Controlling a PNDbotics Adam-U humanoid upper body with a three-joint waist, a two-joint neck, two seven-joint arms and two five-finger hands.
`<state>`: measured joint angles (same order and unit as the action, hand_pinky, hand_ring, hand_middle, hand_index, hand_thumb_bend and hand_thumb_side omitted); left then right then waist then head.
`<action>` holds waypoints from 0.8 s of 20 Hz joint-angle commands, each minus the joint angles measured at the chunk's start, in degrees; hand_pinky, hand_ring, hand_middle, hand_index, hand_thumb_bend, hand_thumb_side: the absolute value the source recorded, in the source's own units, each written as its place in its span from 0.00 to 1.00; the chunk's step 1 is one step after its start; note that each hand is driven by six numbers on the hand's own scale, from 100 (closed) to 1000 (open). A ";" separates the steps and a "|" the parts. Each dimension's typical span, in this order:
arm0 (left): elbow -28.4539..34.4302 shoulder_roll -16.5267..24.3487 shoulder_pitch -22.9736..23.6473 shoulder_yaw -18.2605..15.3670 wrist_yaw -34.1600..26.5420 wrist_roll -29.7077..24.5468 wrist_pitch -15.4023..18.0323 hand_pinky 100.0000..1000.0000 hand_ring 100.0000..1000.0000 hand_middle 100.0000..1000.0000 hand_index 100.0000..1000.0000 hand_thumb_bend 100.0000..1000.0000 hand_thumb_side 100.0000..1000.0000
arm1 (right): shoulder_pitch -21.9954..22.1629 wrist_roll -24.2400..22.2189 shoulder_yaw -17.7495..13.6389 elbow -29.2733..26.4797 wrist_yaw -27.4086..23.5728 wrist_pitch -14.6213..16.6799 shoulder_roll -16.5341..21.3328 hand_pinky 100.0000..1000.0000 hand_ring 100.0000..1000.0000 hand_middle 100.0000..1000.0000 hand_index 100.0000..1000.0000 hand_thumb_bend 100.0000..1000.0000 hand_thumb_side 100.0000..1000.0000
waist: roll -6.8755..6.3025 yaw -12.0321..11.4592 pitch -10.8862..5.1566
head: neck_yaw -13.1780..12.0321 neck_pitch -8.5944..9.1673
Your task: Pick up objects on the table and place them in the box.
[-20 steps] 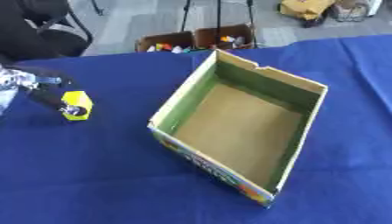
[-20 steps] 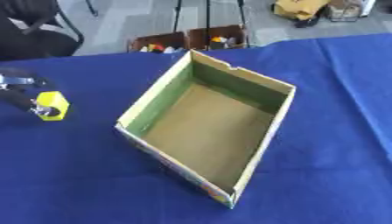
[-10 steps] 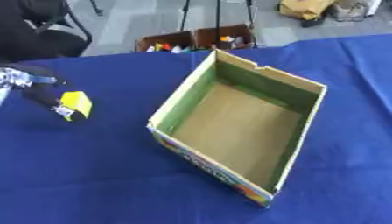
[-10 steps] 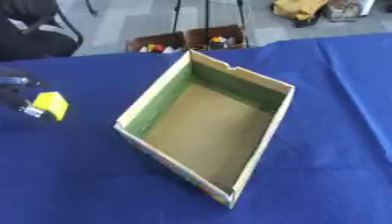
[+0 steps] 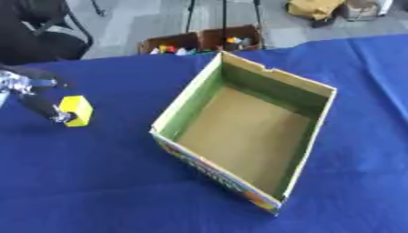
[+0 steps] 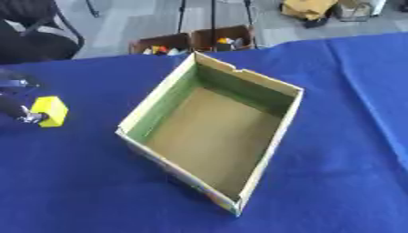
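One box (image 5: 239, 150), open-topped cardboard, printed colours on the near outer wall, green inner walls, plain brown floor; stands askew at mid-table with a corner toward the viewer; nothing visible inside. One table (image 5: 95, 191), covered in blue cloth, bare in the near part. One block (image 5: 77, 110), yellow, small and squarish, left of the box and well apart from it; whether it rests on the cloth or is already raised cannot be told. One left hand (image 5: 28, 93), black with silver parts, entering at the left edge; its fingers (image 5: 48, 109) reach down to the block's left face, a fingertip touching it, and another digit juts out above; whether the block is actually pinched cannot be told. Right hand: not shown in either view. Handling, by judgement: block looks rigid, light and not fragile, with flat smooth faces that may slip; best taken by two opposite flat sides near its middle, thumb against fingers, then carried right over the box's near-left wall and released low over the floor. Beyond the table: two floor cartons (image 5: 203, 41) of mixed coloured items, a dark chair (image 5: 48, 41) at upper left.
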<state>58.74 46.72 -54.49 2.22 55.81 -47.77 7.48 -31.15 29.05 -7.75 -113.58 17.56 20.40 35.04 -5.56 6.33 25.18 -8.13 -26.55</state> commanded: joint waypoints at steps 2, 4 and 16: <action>0.68 2.94 -0.49 -0.54 0.18 1.08 0.44 0.85 0.98 1.00 1.00 0.09 0.44 | -0.12 0.31 -0.94 -1.01 -0.61 -0.26 1.45 0.68 0.69 0.61 0.73 0.00 0.59 | -0.62 0.11 -0.18 | -0.04 0.97; 0.78 2.95 -0.37 -0.42 0.01 1.15 0.58 0.86 0.98 1.00 1.00 0.07 0.43 | -0.03 0.40 -1.03 -1.01 -0.62 -0.33 1.39 0.68 0.69 0.61 0.73 0.00 0.59 | -0.62 0.18 -0.16 | -0.19 1.20; 1.71 2.94 0.33 0.30 -2.81 -0.04 1.03 0.86 0.97 1.00 1.00 0.07 0.44 | 0.46 1.56 -1.50 -1.01 -1.08 -2.03 1.12 0.68 0.67 0.59 0.72 0.00 0.57 | -0.78 0.45 0.37 | -0.36 1.41</action>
<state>59.43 46.93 -53.49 2.64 53.57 -47.77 8.38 -30.27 30.50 -8.47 -113.58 17.02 18.65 35.02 -5.56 6.74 25.83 -8.29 -25.60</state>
